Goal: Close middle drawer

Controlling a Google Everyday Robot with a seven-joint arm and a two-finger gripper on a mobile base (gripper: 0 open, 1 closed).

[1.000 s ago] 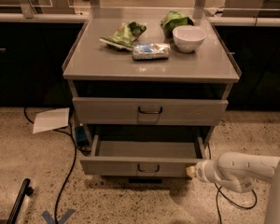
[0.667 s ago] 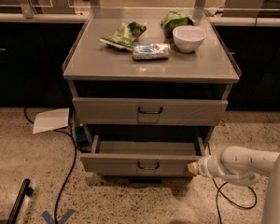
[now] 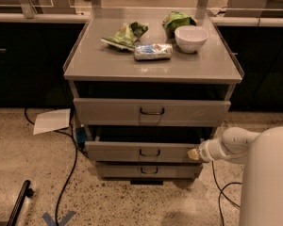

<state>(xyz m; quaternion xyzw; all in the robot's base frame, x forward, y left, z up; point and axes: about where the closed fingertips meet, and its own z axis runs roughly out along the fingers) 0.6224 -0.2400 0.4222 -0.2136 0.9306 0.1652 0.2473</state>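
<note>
Middle drawer [image 3: 132, 151] receded; gripper [image 3: 194, 154] seemingly touching

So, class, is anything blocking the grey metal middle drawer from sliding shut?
Nothing visible does. The grey metal middle drawer stands slightly open, its inside too dark to check fully; the gripper sits at its front's right end.

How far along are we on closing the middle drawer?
Partly done. The middle drawer sits only a little way out, with a dark gap showing above its front. The tool is at the front's right end, placed to push. Left: drive it flush with the cabinet.
</note>
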